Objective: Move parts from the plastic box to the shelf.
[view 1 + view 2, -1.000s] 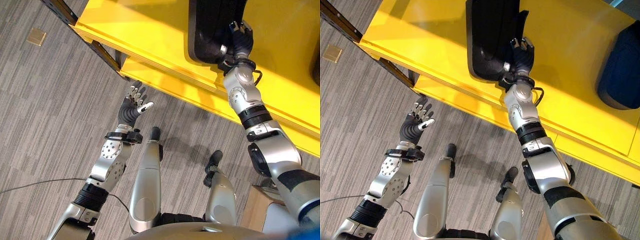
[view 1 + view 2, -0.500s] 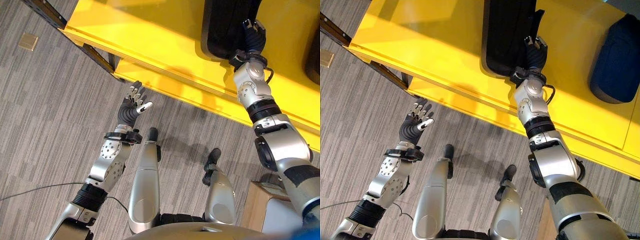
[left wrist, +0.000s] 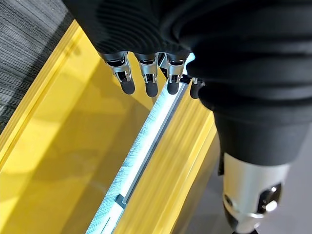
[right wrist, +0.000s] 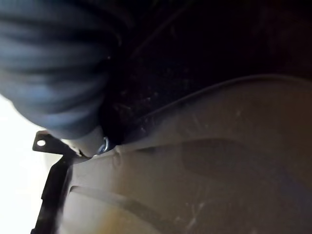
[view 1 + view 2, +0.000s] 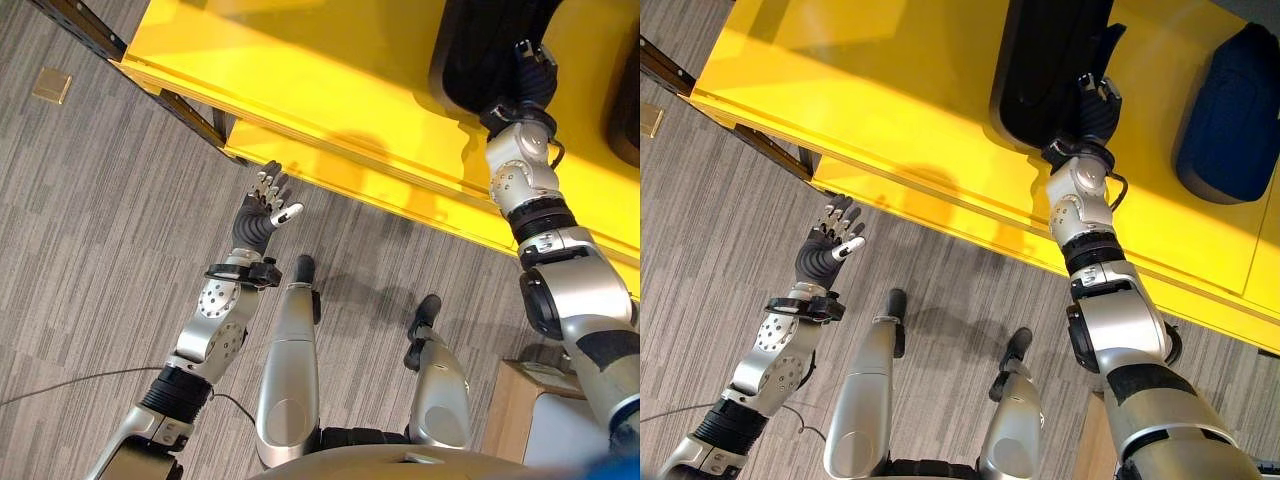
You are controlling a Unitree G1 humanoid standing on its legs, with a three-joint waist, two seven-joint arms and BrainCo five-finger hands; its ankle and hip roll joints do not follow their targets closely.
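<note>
Two hands work at different levels beside a yellow shelf. The robot's right hand reaches up onto the top board, its dark ribbed cover pressed against the near end of a large black part that it still holds on the yellow surface. How the fingers of that hand stand cannot be told: they are buried against the dark part, and the right wrist view gives little more than a curved, scuffed moulded surface of the black part close ahead of the hand. The part appears still to be held on the shelf, well in from the front edge, so the hand's place at its near end looks suited to nudging it deeper or to letting go of it; which of the two is a guess.

Beyond the right fingers, further along the same board, a dark blue part lies well apart from the black one, a likely sign that the shelf is being filled side by side.

The left hand hangs lower, over the grey carpeted floor, just short of the shelf's front lip, fingers straight and spread wide with nothing between them. In the left wrist view the fingertips point toward the yellow boards and a pale metal rail running between them. Held clear like this, it seems to be kept out of the way, perhaps for balance.
</note>
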